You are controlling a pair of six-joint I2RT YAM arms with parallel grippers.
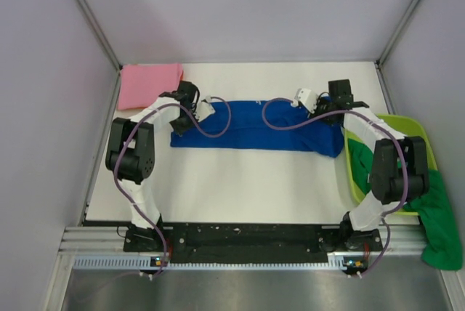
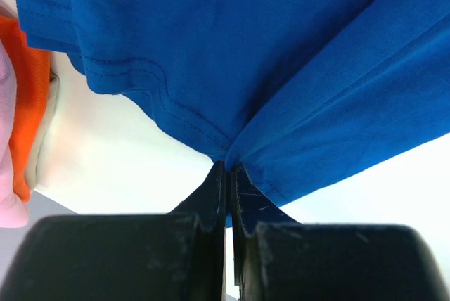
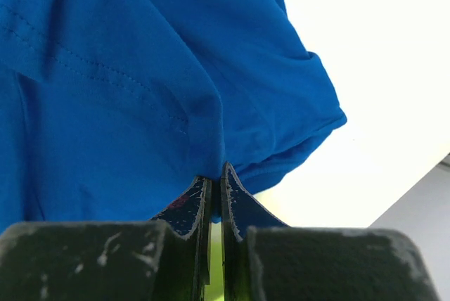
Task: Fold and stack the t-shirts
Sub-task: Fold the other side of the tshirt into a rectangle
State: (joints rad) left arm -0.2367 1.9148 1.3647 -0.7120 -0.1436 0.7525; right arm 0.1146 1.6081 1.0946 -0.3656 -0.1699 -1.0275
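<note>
Tabletop (image 1: 240,187): white, pale panels on three sides; both arms bolted at its near edge.
Blue t-shirt (image 1: 254,131): lies as a long band running left to right across the middle of the tabletop, nearer the far edge. Judged mid-fold, not yet stacked.
Green t-shirt (image 1: 440,232): crumpled, spilling out of the tub over its near right rim. Unfolded, apparently waiting its turn.
Lime tub (image 1: 410,126): at the right edge of the tabletop.
Pink t-shirt (image 1: 149,84): folded flat in the far left corner. The top of the stack.
Left gripper (image 2: 226,169): fingers closed, pinching a stitched hem of blue cloth near the band's left end.
Right gripper (image 3: 216,178): fingers closed, pinching blue cloth toward the band's right end.
Reason for the hold: a pinch at each end should keep the edge taut and level, so the next fold can go over evenly.
</note>
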